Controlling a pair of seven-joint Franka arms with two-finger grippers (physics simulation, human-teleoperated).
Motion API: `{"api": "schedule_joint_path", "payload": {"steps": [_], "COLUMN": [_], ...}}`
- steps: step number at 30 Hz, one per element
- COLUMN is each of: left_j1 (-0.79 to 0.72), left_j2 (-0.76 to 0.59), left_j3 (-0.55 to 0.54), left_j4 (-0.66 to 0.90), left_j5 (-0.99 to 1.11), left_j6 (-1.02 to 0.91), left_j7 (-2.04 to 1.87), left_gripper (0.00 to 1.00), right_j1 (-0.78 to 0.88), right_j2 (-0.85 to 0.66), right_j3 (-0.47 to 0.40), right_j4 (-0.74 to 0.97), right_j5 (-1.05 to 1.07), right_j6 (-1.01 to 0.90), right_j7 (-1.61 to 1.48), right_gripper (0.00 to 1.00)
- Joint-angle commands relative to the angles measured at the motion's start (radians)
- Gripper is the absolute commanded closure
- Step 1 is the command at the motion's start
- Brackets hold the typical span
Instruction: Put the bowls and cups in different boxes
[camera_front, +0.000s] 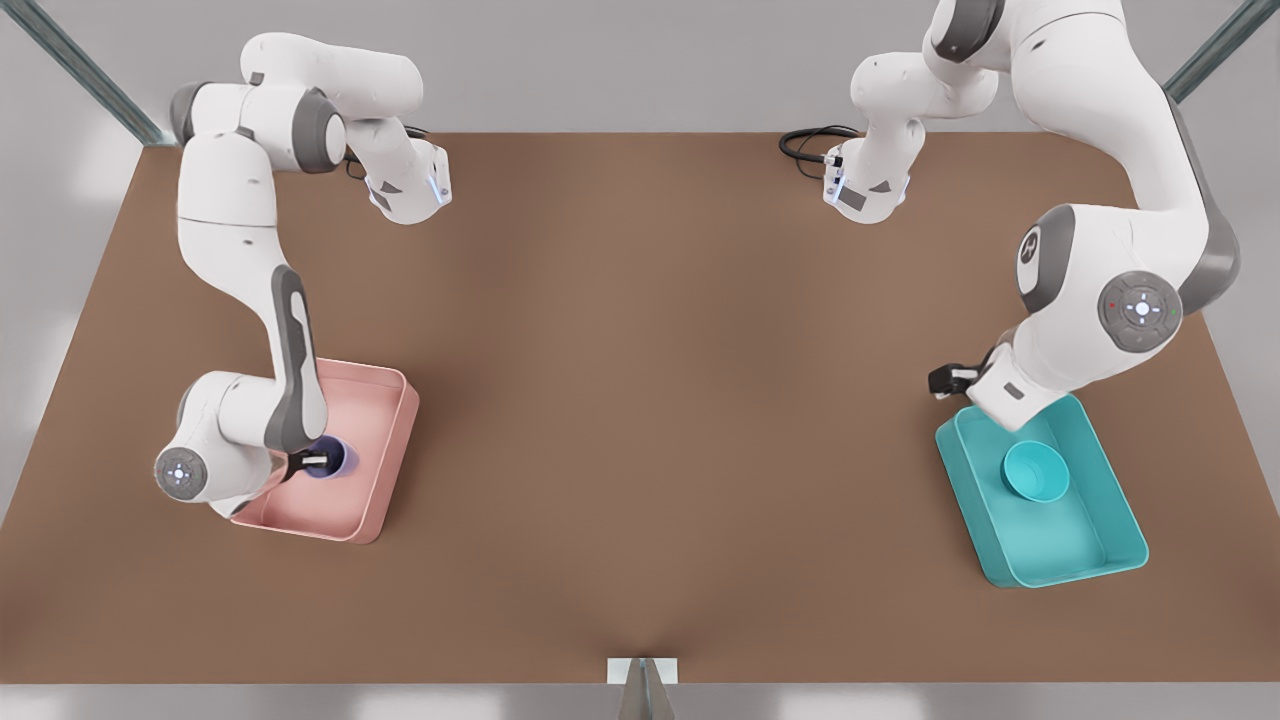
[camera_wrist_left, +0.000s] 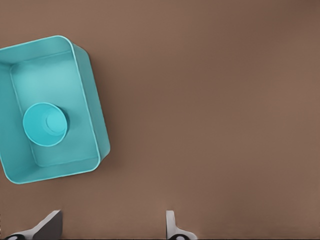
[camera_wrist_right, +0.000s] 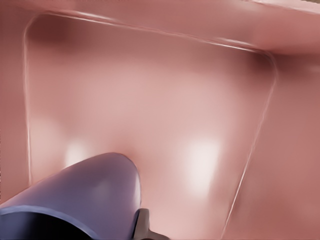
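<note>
The right gripper, at the front view's lower left, is clasping the lavender cup over the pink box and should be lowering it flat before letting go, while the left gripper, fingers spread and empty, is waiting beside the teal box holding the teal bowl.

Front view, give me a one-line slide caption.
Right gripper holds the purple cup in the pink box; teal bowl sits in the teal box, left gripper open beside it.
</note>
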Motion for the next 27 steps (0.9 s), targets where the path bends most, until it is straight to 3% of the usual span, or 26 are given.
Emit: {"api": "schedule_joint_path", "payload": {"steps": [1,2,10,15,17,19,23,27], "left_j1": [0.007,0.006,0.012,0.012,0.012,0.012,0.015,0.015], "left_j2": [0.0,-0.006,-0.015,-0.016,-0.016,-0.016,-0.016,-0.016], "left_j3": [0.0,0.0,-0.006,-0.008,-0.006,-0.006,-0.005,-0.005], "left_j4": [-0.001,0.001,0.004,0.002,0.002,0.002,0.002,0.001], "left_j5": [-0.005,-0.005,-0.003,-0.003,-0.003,-0.003,-0.003,-0.003], "left_j6": [-0.091,-0.093,-0.091,-0.097,-0.099,-0.1,-0.111,-0.116], "left_j7": [0.039,0.039,0.043,0.04,0.04,0.042,0.045,0.045], "left_gripper": [0.0,0.0,0.0,0.0,0.0,0.0,0.0,0.0], "right_j1": [0.0,-0.001,-0.001,0.02,0.028,0.049,0.031,0.029], "right_j2": [-0.001,-0.001,-0.03,-0.24,-0.285,-0.315,-0.513,-0.567], "right_j3": [0.003,0.005,0.005,0.005,-0.003,0.0,0.065,0.069], "right_j4": [0.0,0.0,-0.006,0.009,0.132,0.23,0.179,0.095], "right_j5": [0.001,0.001,0.035,0.032,0.013,-0.054,-0.129,-0.132], "right_j6": [0.04,0.04,-0.024,-0.302,-0.594,-0.707,-0.707,-0.648], "right_j7": [-0.183,-0.19,-0.23,-0.197,0.066,0.238,0.246,0.248], "right_gripper": [0.79,0.0,0.0,0.0,0.0,0.0,0.0,0.0]}}
